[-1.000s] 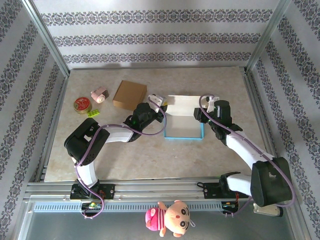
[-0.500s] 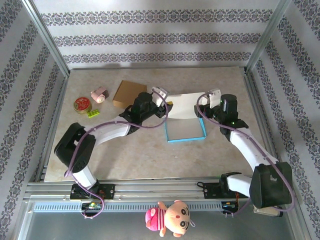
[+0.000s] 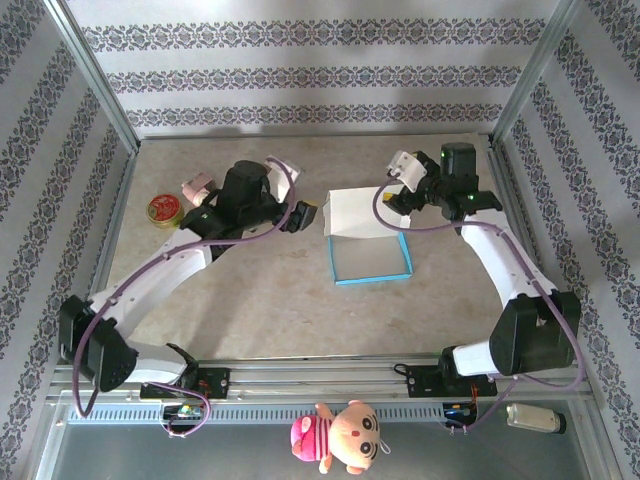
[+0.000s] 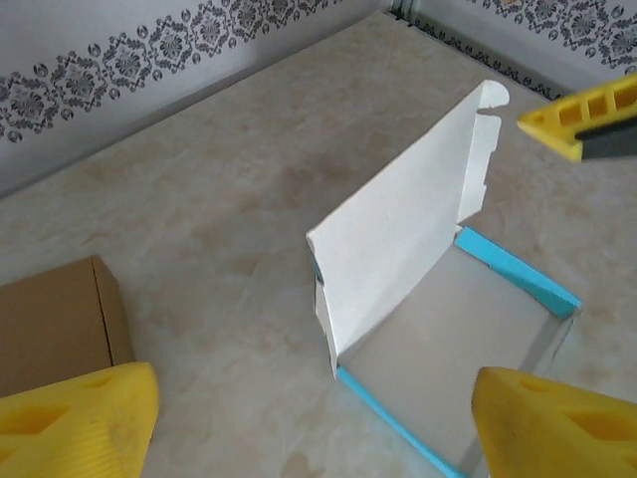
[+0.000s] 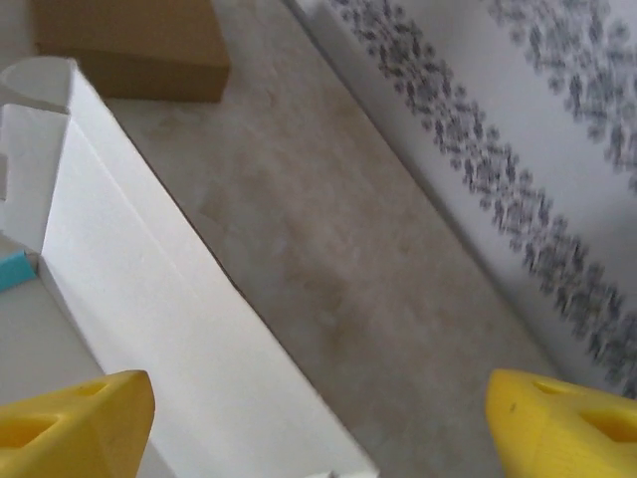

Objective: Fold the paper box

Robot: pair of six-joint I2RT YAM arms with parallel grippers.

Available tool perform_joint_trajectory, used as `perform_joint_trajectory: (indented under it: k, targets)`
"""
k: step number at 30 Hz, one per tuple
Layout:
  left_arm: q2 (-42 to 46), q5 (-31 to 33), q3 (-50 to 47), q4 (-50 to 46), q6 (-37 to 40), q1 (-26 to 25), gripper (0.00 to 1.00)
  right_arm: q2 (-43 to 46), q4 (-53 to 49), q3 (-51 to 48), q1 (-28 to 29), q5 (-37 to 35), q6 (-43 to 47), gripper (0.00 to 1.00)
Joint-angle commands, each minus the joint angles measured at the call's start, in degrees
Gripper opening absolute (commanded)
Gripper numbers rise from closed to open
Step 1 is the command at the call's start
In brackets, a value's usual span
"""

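Flanking the raised lid (image 3: 365, 212) of the paper box (image 3: 370, 260) end to end, left gripper (image 3: 303, 214) and right gripper (image 5: 318, 388) both gape, the right one nearer.

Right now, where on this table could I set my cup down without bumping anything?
Widest bare patch: the near table between the paper box and the front rail. The strip along the back wall is free. Crowded: the far left, with the round tin, the pink toy and the left arm.
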State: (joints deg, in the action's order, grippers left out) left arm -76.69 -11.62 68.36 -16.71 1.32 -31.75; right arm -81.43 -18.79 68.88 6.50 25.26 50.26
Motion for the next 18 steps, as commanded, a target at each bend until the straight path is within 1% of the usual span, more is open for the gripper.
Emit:
perform_joint_trajectory:
  k: [1, 4, 6, 7, 11, 13, 15, 17, 18]
  targets:
    - [2.66, -0.07, -2.46, -5.43, -2.38, 0.62, 0.86, -5.78, -15.79, 7.70, 2.02, 3.15, 19.50, 0.84]
    - [3.87, -0.37, -4.14, -5.37, -3.29, 0.63, 0.86, -11.28, -22.74, 13.80, 3.06, -1.79, 24.06, 0.78]
    - [4.49, -0.18, -5.21, -5.18, -3.86, 0.61, 0.86, -13.48, -23.62, 15.32, 3.72, -4.44, 25.73, 0.72]
    - [4.83, -0.07, -5.75, -4.96, -4.11, 0.61, 0.87, -14.15, -23.60, 15.70, 3.93, -4.85, 26.19, 0.68]
    - [4.80, 0.19, -7.39, -3.82, -4.91, 0.59, 0.87, -15.21, -24.76, 16.42, 4.33, -3.30, 26.31, 0.47]
    - [3.69, 0.62, -7.35, -3.77, -5.49, 0.60, 0.87, -15.38, -24.55, 16.46, 4.67, -2.80, 25.74, 0.33]
    - [2.13, 1.18, -6.77, -3.76, -6.36, 0.63, 0.87, -15.39, -24.30, 15.99, 5.35, -3.24, 25.71, 0.25]
    - [0.50, 1.75, -5.86, -4.03, -6.95, 0.62, 0.87, -14.95, -23.16, 15.07, 5.96, -3.87, 24.98, 0.13]
    - [-0.30, 2.00, -5.64, -3.82, -7.06, 0.61, 0.88, -14.54, -22.37, 14.65, 6.31, -4.12, 24.40, 0.09]
